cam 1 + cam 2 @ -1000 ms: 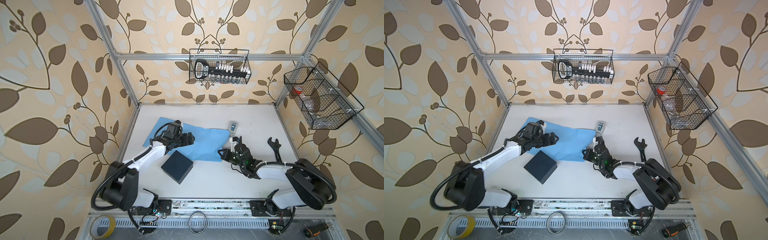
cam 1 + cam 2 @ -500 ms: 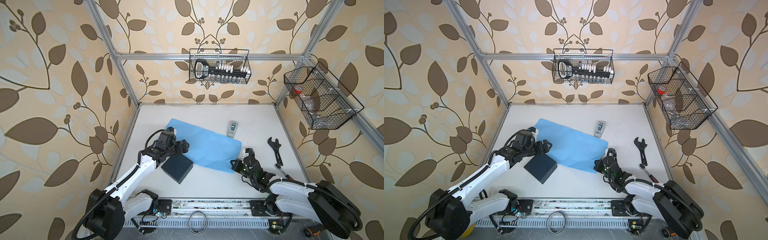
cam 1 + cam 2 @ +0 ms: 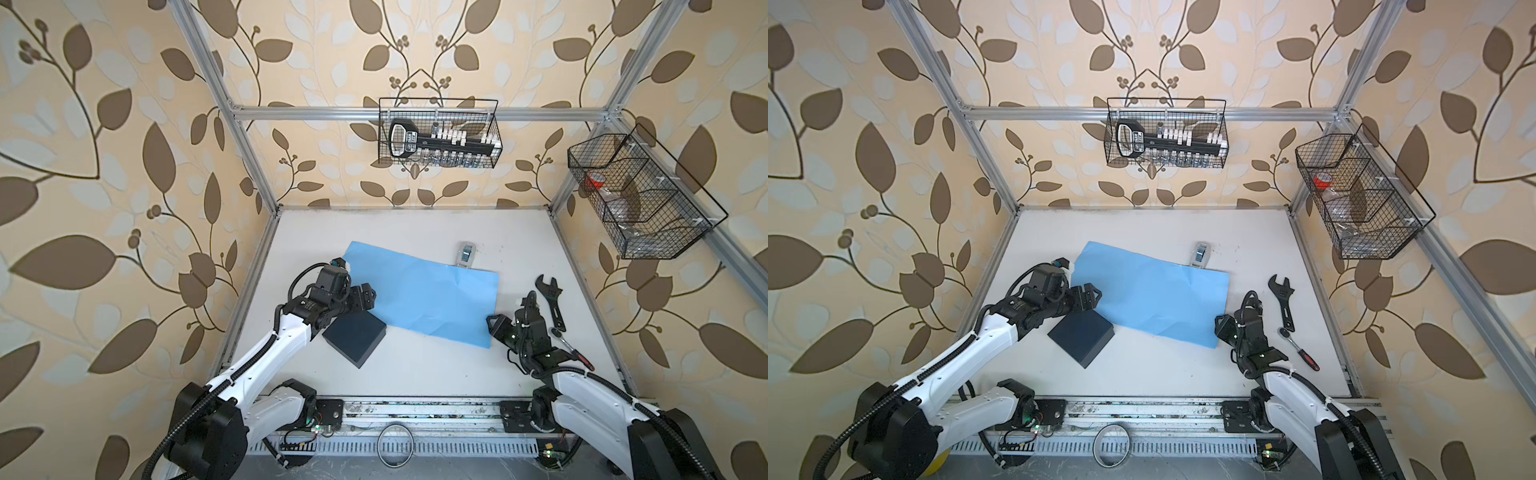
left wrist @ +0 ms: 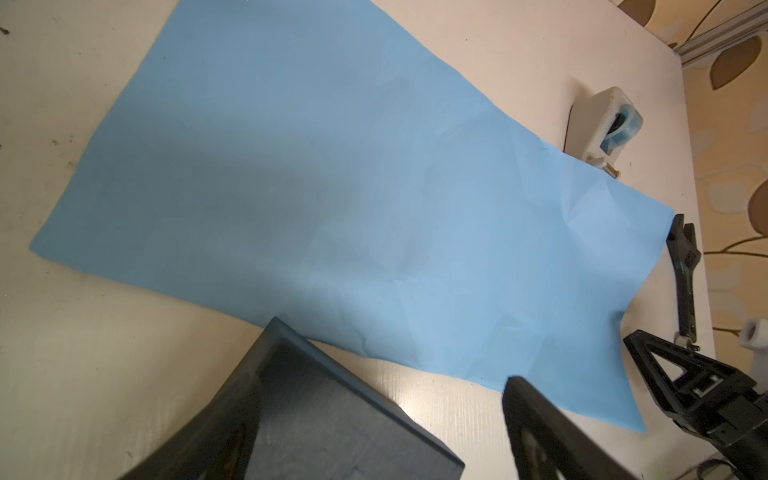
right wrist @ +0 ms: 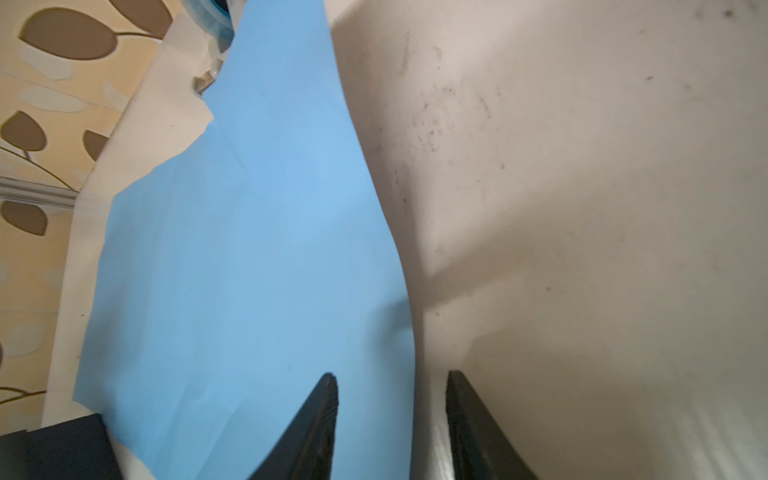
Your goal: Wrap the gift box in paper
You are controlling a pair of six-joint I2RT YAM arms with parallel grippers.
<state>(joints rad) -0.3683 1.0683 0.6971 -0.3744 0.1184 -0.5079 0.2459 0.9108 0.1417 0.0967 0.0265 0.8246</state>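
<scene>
Gift box (image 3: 355, 337) lies on the bench (image 3: 415, 374) just beside the flat paper (image 3: 424, 291), not yet on it. Left hand (image 3: 365, 299) hovers wide above its corner, probably to lift it. The right hand (image 5: 390, 378) stands parted at the paper's edge and pinches nothing.

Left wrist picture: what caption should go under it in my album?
Blue paper spread on the table, dark gift box at its edge, tape dispenser beyond.

The paper (image 3: 424, 297), farther left a second ago, now lies spread flat, pulled rightward. The right jaws have drawn back frontward and parted; the left jaws have shifted toward the box (image 3: 355, 337).
</scene>
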